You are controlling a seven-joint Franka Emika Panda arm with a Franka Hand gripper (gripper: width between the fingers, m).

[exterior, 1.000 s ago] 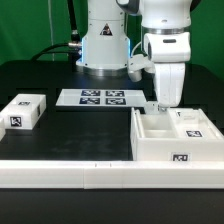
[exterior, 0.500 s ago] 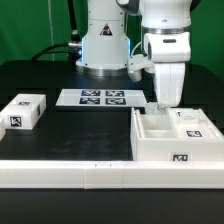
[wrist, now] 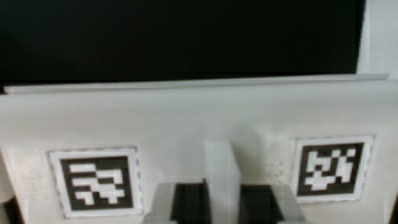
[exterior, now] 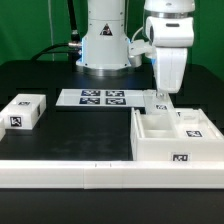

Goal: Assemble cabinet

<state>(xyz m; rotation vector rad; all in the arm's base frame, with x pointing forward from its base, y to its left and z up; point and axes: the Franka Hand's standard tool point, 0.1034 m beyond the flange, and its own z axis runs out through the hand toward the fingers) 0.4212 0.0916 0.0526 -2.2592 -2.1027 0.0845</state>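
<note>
The arm has lifted a touch since a second ago, and its fingers (exterior: 160,96) now hang just over the back edge of the cabinet (exterior: 158,150). They are nearly together. The cabinet sits open-topped on the black desk (exterior: 60,135) at the exterior view's right, with a tag on its front wall and a tagged piece inside. Close up, the wrist view shows a white surface (wrist: 196,120) with two tags. Behind lies the marker board (exterior: 100,98), a small tagged block (exterior: 22,112) rests far left, and a long white rail (exterior: 60,172) runs along the front.
</note>
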